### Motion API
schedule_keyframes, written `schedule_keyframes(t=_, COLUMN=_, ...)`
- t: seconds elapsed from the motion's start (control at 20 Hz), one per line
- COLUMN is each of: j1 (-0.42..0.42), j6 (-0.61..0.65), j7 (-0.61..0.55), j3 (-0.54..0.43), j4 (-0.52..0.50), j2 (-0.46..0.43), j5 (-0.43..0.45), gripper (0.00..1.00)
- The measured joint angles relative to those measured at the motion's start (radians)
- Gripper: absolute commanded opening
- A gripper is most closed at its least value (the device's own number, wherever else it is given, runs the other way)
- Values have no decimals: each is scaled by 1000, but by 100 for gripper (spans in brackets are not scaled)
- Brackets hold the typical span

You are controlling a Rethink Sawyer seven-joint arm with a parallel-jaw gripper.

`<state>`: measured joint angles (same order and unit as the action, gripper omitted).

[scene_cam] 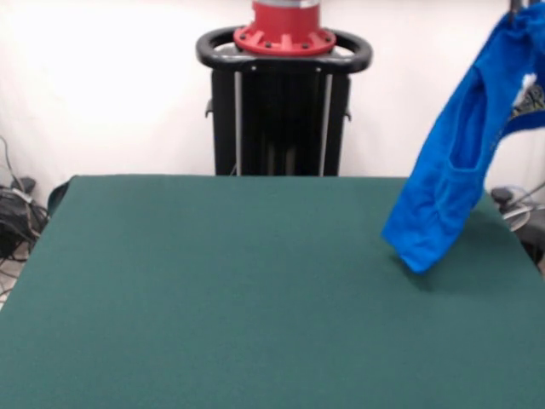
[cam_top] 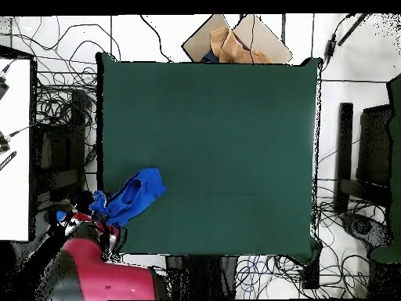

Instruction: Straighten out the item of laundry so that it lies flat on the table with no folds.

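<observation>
Green felt worktop (scene_cam: 213, 298) mostly bare. Blue T-shirt (scene_cam: 456, 162) hangs bunched over its right edge in the front view, lowest tip at or just above the cloth. Claw barely visible at top edge; closed on the shirt.

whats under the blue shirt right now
Only bare green table. The blue shirt hangs bunched in the air, its lowest tip about at the cloth near the table's edge. The hand holding it is barely in sight above.
</observation>
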<state>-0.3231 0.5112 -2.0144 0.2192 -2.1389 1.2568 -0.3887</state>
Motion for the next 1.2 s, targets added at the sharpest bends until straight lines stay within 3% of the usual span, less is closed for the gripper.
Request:
schedule_keyframes(t=0.05, j1=68, j6=-4, j7=11, j3=-23, j4=-54, j2=27, j5=-39, gripper=0)
schedule_keyframes(t=0.15, j1=120, j6=-15, j7=27, j3=-42, j4=-95, j2=42, j5=-73, gripper=0)
schedule_keyframes(t=0.2, j1=211, j6=-46, j7=76, j3=-77, j4=-167, j2=64, j5=-143, gripper=0)
schedule_keyframes(t=0.3, j1=272, j6=-75, j7=127, j3=-104, j4=-219, j2=77, j5=-204, gripper=0)
schedule_keyframes(t=0.4, j1=367, j6=-126, j7=242, j3=-161, j4=-299, j2=95, j5=-307, gripper=0)
schedule_keyframes(t=0.45, j1=432, j6=-167, j7=358, j3=-209, j4=-351, j2=105, j5=-377, gripper=0)
schedule_keyframes(t=0.6, j1=524, j6=-220, j7=548, j3=-286, j4=-410, j2=116, j5=-431, gripper=0)
schedule_keyframes(t=0.65, j1=564, j6=-248, j7=605, j3=-322, j4=-425, j2=115, j5=-409, gripper=0)
schedule_keyframes(t=0.7, j1=691, j6=-356, j7=711, j3=-419, j4=-454, j2=68, j5=-278, gripper=0)
schedule_keyframes(t=0.8, j1=769, j6=-442, j7=749, j3=-459, j4=-463, j2=14, j5=-173, gripper=0)
schedule_keyframes(t=0.85, j1=869, j6=-579, j7=772, j3=-491, j4=-465, j2=-86, j5=-22, gripper=0)
schedule_keyframes(t=1.05, j1=1003, j6=-803, j7=772, j3=-502, j4=-466, j2=-265, j5=213, gripper=0)
schedule_keyframes(t=1.2, j1=1043, j6=-854, j7=772, j3=-506, j4=-475, j2=-331, j5=298, gripper=0)
